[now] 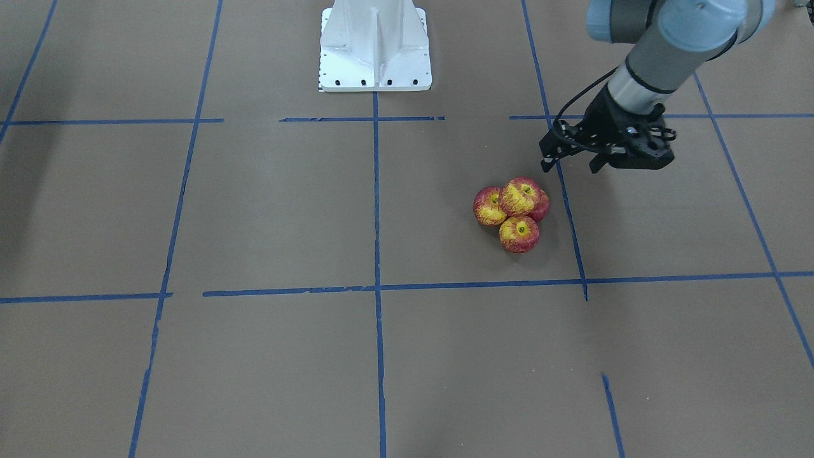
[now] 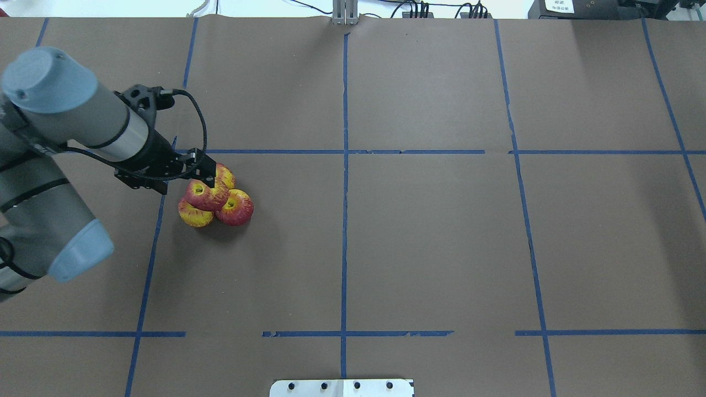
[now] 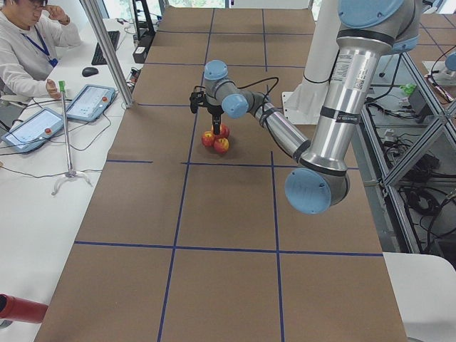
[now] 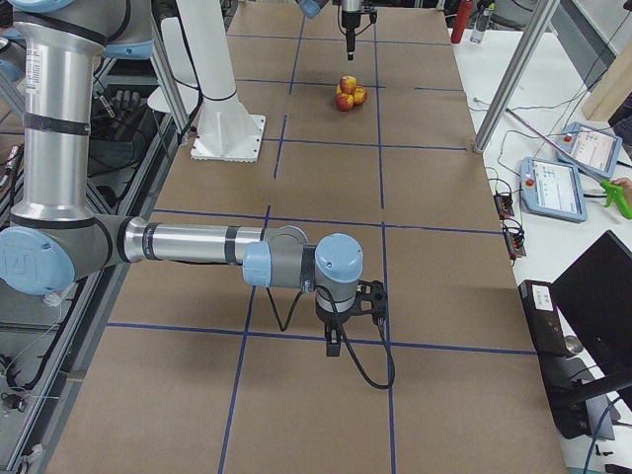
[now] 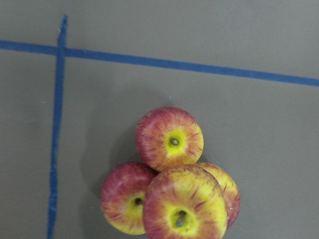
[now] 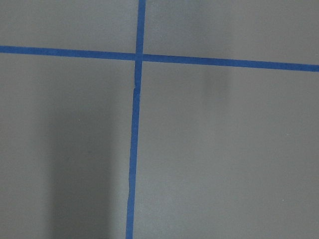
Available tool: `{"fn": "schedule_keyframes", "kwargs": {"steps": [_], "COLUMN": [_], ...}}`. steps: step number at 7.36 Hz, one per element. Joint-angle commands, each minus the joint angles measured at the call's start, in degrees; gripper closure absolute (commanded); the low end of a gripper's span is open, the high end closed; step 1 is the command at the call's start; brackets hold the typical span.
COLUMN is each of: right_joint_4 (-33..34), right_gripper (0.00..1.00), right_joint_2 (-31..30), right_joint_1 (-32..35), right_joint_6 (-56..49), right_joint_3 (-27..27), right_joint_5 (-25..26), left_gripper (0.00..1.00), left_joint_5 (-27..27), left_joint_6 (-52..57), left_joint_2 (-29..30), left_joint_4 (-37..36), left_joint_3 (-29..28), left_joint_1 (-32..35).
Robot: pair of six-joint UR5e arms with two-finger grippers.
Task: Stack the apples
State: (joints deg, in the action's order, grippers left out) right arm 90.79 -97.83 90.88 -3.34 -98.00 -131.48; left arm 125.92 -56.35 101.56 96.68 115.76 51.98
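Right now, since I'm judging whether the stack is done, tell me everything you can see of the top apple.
The top apple is small, round and glossy like a toy, red with yellow streaks, its yellow-green stem dimple facing up. It sits on the three lower apples, which cluster touching one another on the brown table, and it seems not to touch the table itself. The left gripper is open and apart from it; nothing grips it.
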Motion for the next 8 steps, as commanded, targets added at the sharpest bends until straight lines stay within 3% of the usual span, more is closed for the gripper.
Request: {"fn": "schedule_keyframes", "kwargs": {"steps": [1, 3, 5, 7, 8], "right_joint_4": [0.00, 0.00, 0.00, 0.00, 0.00], "right_gripper": [0.00, 0.00, 0.00, 0.00, 0.00], "right_joint_2": [0.00, 0.00, 0.00, 0.00, 0.00], "right_joint_1": [0.00, 0.00, 0.00, 0.00, 0.00], "right_joint_6": [0.00, 0.00, 0.00, 0.00, 0.00], "right_joint_3": [0.00, 0.00, 0.00, 0.00, 0.00], "right_joint_5": [0.00, 0.00, 0.00, 0.00, 0.00], "left_gripper": [0.00, 0.00, 0.00, 0.00, 0.00], "left_joint_5": [2.64, 8.36, 8.03, 7.85, 7.94], "left_joint_6": [17.49, 43.92, 64.27, 68.21, 68.22], "left_joint_2": [-12.03, -20.32, -19.30, -13.35, -10.97], "left_joint_4": [0.52, 0.44, -1.57, -4.64, -8.31], "left_joint_3": [3.76, -2.08, -14.71, -24.94, -24.97], "left_joint_1": [8.35, 21.41, 36.46, 40.63, 41.00]}}
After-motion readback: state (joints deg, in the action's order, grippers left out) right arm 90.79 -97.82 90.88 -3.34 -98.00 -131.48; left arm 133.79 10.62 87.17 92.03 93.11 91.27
